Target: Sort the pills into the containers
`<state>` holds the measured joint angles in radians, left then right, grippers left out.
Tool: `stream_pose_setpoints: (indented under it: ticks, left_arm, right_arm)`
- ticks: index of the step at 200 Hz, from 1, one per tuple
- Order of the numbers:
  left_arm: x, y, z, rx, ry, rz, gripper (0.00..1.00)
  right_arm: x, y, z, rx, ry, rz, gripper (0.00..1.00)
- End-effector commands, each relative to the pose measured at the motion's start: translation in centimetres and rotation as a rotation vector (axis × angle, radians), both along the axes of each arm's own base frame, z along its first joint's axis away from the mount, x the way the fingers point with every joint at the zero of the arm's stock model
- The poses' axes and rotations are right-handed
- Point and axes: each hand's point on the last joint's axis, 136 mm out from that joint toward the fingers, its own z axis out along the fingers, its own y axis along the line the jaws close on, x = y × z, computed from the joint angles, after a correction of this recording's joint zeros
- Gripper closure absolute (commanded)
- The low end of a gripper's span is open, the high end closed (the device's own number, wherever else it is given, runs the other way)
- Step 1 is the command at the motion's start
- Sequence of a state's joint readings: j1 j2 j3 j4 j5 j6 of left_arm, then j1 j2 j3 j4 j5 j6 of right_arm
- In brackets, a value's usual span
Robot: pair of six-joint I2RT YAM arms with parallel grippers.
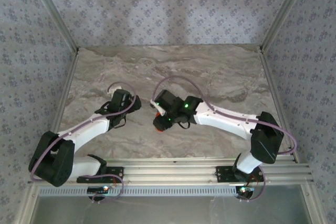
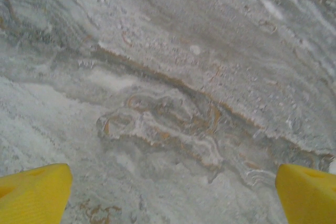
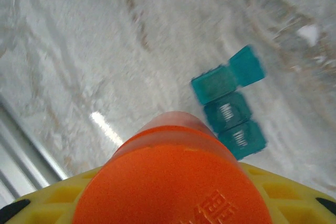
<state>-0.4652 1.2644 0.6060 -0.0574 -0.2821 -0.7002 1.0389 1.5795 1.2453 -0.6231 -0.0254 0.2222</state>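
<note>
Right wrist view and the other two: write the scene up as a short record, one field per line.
right pincer: shut on the orange bottle
left pincer: open, holding nothing, above the marble table
containers: teal strip of three compartments, lying on the table beyond the bottle
lids: end lid flipped open, other two shut
task status: bottle held near the strip, not over it

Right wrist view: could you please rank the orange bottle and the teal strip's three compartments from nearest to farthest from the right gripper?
1. Orange bottle, held in the right gripper, bottom centre.
2. Near closed compartment, right of centre.
3. Middle closed compartment, just beyond it.
4. Open compartment, at the far end.
</note>
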Motion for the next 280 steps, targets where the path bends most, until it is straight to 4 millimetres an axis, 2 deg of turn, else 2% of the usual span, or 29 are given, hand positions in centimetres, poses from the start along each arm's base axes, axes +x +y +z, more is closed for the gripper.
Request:
stream_pose_setpoints:
  ticks: [1,47,66,68,75,126,167,199,227,280]
  left_arm:
    - [0.7,0.0,1.0,0.000,-0.009,-0.005,0.01]
    - [1.1,-0.2,1.1,-0.028,-0.012,-0.005,0.01]
    - [0.9,-0.5,0.6,-0.059,-0.012,-0.005,0.01]
    - [0.9,-0.5,0.5,-0.062,-0.012,-0.005,0.01]
    - [0.8,-0.6,0.3,-0.073,-0.011,-0.006,0.01]
    - [0.6,-2.5,-0.1,-0.091,0.001,-0.058,0.01]
    - [0.2,-4.6,0.2,-0.090,0.003,-0.107,0.01]
    - [-0.4,-6.4,0.0,-0.110,0.010,-0.130,0.01]
    - [-1.3,-7.9,-0.7,-0.144,0.017,-0.129,0.01]
    - [-2.4,-10.0,-0.5,-0.203,-0.016,-0.120,0.01]
  right_arm:
    - [-1.0,0.5,-1.5,-0.025,0.016,0.009,0.75]
    - [-1.8,0.0,-4.0,-0.077,0.067,0.037,0.76]
    - [-0.9,-0.5,-4.0,-0.083,0.059,0.026,0.76]
    - [-1.2,-1.2,-4.9,-0.106,0.071,0.025,0.76]
    - [-0.9,-1.7,-5.3,-0.117,0.077,0.017,0.76]
    - [1.2,-4.4,-6.0,-0.127,0.088,-0.051,0.77]
    - [2.1,-5.5,-5.5,-0.109,0.092,-0.089,0.77]
    - [1.5,-6.1,-4.3,-0.076,0.090,-0.087,0.77]
    - [2.0,-8.0,-3.3,-0.050,0.086,-0.147,0.77]
    - [5.3,-12.2,-1.8,0.027,0.096,-0.328,0.77]
